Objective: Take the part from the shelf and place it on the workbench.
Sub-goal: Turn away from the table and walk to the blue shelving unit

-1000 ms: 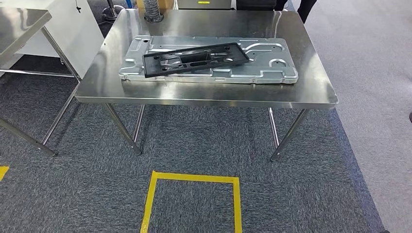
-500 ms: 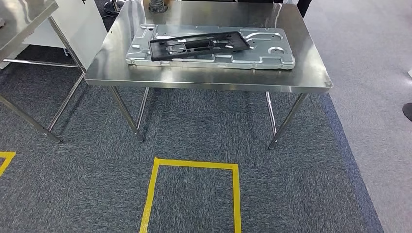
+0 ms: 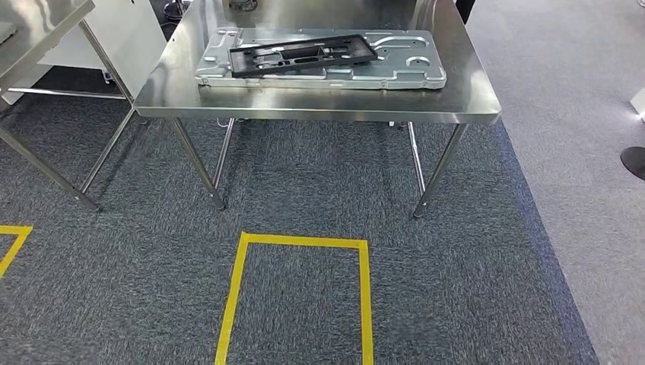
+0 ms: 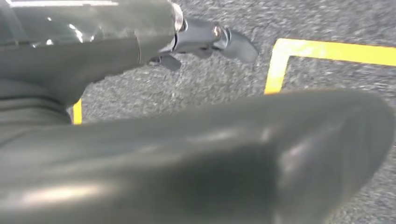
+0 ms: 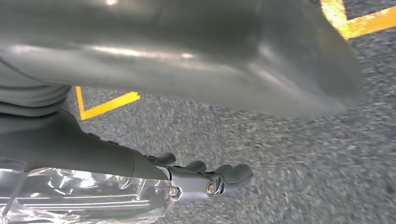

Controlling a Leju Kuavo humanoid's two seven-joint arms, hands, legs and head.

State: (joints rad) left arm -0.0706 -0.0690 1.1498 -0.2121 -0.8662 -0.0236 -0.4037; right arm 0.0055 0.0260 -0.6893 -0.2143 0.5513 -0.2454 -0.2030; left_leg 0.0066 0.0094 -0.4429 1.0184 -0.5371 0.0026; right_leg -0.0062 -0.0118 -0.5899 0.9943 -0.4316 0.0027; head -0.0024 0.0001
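A black plastic frame part (image 3: pixel 304 55) lies flat on a silver stamped metal plate (image 3: pixel 399 74), which rests on the steel workbench (image 3: pixel 319 106) at the top of the head view. My left hand (image 4: pixel 210 39) hangs over the grey carpet with its fingers loosely extended and nothing in them. My right hand (image 5: pixel 205 179) hangs the same way above the carpet, also holding nothing. Both hands are far from the workbench.
A second steel table (image 3: pixel 38 30) stands at the far left with a white cabinet (image 3: pixel 129 30) behind it. A yellow tape square (image 3: pixel 234 289) marks the carpet before the workbench. A dark round base (image 3: pixel 635 161) sits at the right edge on the lighter floor.
The whole picture has shifted: the workbench now sits higher and slightly further left, so the camera has moved. The frame and plate keep their place on the bench.
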